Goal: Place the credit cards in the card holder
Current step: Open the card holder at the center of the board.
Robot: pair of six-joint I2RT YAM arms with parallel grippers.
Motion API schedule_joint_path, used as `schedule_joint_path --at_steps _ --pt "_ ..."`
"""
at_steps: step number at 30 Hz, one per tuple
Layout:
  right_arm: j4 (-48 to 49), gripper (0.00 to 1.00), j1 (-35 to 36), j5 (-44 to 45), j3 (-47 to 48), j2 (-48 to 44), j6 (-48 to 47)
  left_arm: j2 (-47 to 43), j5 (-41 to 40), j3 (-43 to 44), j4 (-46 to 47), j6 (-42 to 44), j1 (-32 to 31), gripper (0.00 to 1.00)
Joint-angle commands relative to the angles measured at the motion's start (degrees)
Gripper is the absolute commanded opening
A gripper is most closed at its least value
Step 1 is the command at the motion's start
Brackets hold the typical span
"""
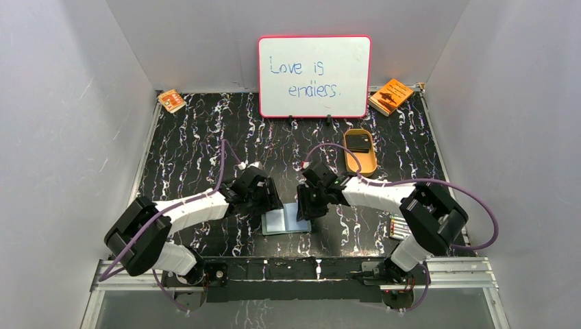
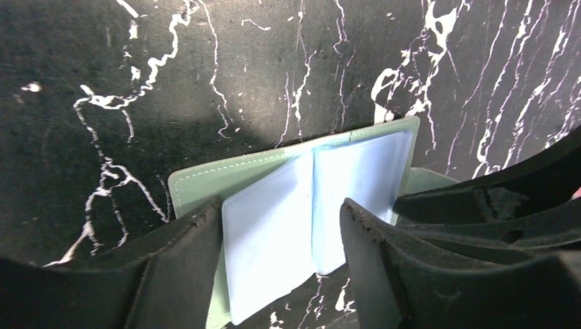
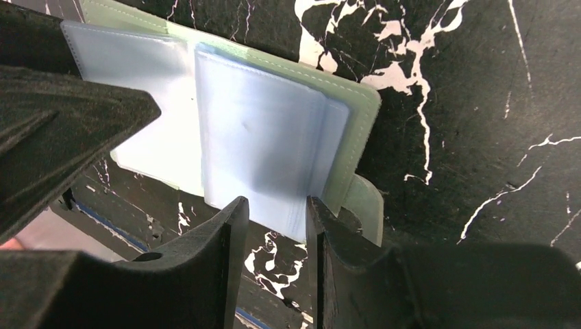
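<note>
Two grippers hang low over the open card holder [image 1: 286, 221], which lies flat on the table [image 1: 192, 144] with its pale blue plastic pockets facing up. The left gripper [image 2: 281, 205] has its fingers [image 2: 181, 267] wide apart and holds nothing; in the left wrist view the middle fold of the holder lies straight ahead between them, and the green cover shows beyond the tips. The right gripper [image 3: 277, 202] has its jaws only a little apart. The near corner of the top pocket lies in the gap between its fingertips [image 3: 229, 233], but I cannot tell if they touch it. From above, the two grippers are near each other, the left gripper [image 1: 264, 195] at the holder's left far corner and the right gripper [image 1: 312, 204] at its right far corner. The cards [image 1: 357, 142] are a dark stack in a tan tray [image 1: 370, 164], well apart from the right gripper, beyond it and to its right.
</note>
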Motion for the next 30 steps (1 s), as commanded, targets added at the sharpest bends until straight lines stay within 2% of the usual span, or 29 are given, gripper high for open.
schedule_joint_path --at_steps 1,6,12,19,23,27,30 --pt "1.59 0.45 0.04 1.95 -0.51 -2.65 0.18 -2.80 -3.23 0.83 -7.23 1.24 0.17 0.64" --pt "-0.44 0.48 0.07 2.79 0.21 -5.48 -0.34 -4.38 -4.20 3.16 -10.13 2.14 0.23 0.71" --pt "-1.81 0.49 0.05 3.30 0.84 -8.72 -0.45 -5.21 -4.91 4.29 -11.91 3.16 0.20 0.75" --pt "4.64 0.47 0.05 -2.91 1.80 -8.22 0.39 -4.92 -6.87 5.29 -13.77 3.65 0.22 0.75" --pt "3.89 0.48 0.08 3.28 2.72 -12.14 0.93 -9.12 -10.72 6.89 -18.43 3.64 0.20 0.78" --pt "1.00 0.66 -3.19 11.23 4.51 -17.92 0.27 -16.10 -15.39 7.88 -23.22 2.95 0.22 0.86" --pt "-3.69 0.69 -9.34 16.69 7.63 -19.43 1.49 -22.36 -18.88 6.90 -24.23 2.27 0.24 0.88"
